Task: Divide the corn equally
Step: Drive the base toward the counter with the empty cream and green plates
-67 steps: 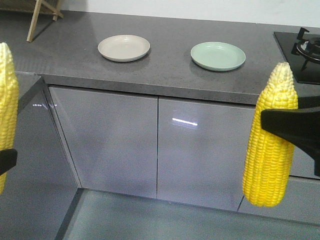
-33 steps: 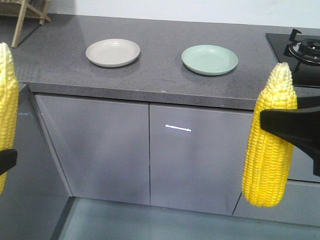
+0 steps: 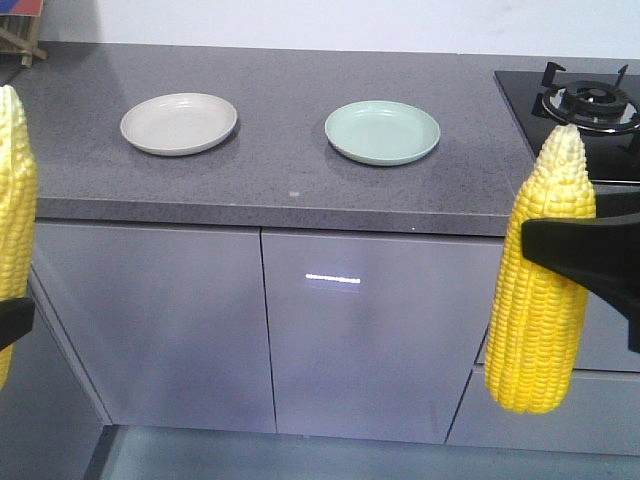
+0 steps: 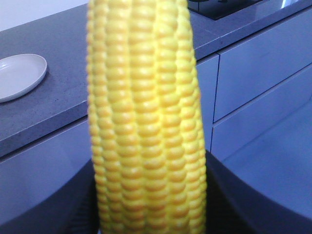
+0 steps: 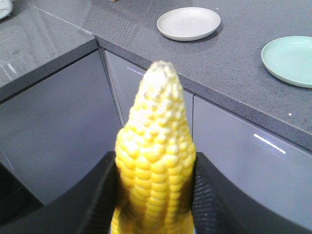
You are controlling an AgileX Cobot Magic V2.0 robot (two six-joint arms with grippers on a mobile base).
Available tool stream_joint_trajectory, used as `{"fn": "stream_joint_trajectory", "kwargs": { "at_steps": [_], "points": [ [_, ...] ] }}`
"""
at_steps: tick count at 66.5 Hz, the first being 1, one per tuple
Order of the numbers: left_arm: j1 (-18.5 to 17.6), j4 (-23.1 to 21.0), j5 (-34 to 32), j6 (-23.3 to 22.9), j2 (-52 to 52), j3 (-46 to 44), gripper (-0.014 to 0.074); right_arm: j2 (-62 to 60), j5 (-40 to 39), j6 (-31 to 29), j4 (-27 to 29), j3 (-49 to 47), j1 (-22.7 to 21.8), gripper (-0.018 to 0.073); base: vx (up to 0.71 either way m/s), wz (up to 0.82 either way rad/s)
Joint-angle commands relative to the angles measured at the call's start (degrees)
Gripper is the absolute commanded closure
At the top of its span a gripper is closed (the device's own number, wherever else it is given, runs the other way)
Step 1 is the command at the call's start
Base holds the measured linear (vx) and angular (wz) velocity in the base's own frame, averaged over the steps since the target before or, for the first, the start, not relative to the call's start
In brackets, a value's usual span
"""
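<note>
- Yellow corn is held in both grippers – one cob each, both off the worktop and well apart from the plates.
- The right cob [image 3: 540,290] is carried upright with its paler tip uppermost, leaning slightly. It is seen against the cabinet doors [image 3: 360,340], with its tip showing above the worktop edge.
- The right gripper [image 3: 545,248] is clamped on that cob above its middle. In the right wrist view a black finger [image 5: 100,195] is pressed to each side of the kernels.
- The right arm is brought in from the right edge of the front view, roughly level, with the gripper held out in front of the cabinets.
- The left cob [image 3: 15,200] is also kept upright at the far left edge of the front view, only partly in frame.
- The left gripper [image 3: 12,322] is closed on this cob low down – in the left wrist view dark fingers are seen at both sides of its lower part, blurred by closeness.
- On the grey speckled worktop [image 3: 280,180] a beige plate [image 3: 179,123] is set to the left and a pale green plate [image 3: 382,132] to the right, apart from each other.
- A black gas hob [image 3: 585,100] is fitted at the right end of the worktop, behind the right cob's tip.
</note>
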Motion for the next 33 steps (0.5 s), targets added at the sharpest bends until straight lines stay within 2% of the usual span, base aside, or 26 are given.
{"fn": "stream_joint_trajectory", "kwargs": {
  "at_steps": [1, 33],
  "points": [
    [-0.3, -0.3, -4.3, -0.5, 0.2, -1.3, 0.0325, -0.4, -3.1, -0.6, 2.3, -1.4, -0.1, 0.0315, 0.12, -0.08],
    [-0.3, -0.3, -4.3, -0.5, 0.2, -1.3, 0.0325, -0.4, -3.1, -0.6, 2.3, -1.4, -0.1, 0.0315, 0.12, -0.03]
  ]
}}
